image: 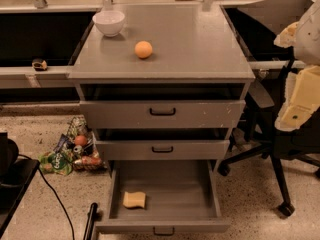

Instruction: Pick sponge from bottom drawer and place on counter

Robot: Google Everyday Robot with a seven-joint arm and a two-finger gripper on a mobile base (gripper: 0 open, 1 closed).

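Note:
The pale-yellow sponge (134, 199) lies flat in the front left of the bottom drawer (175, 186), which is pulled fully out and otherwise bare. The grey counter (195, 39) tops the three-drawer cabinet. My gripper (299, 101) shows as pale cream parts at the right edge of the camera view. It hangs beside the cabinet above the height of the counter, far above and to the right of the sponge, and touches nothing.
An orange ball (143, 49) and a white bowl (109, 22) sit on the counter's left half. The two upper drawers are slightly open. A black office chair (280, 149) stands right of the cabinet. Snack bags (75, 151) and a black cable (55, 194) lie on the floor at the left.

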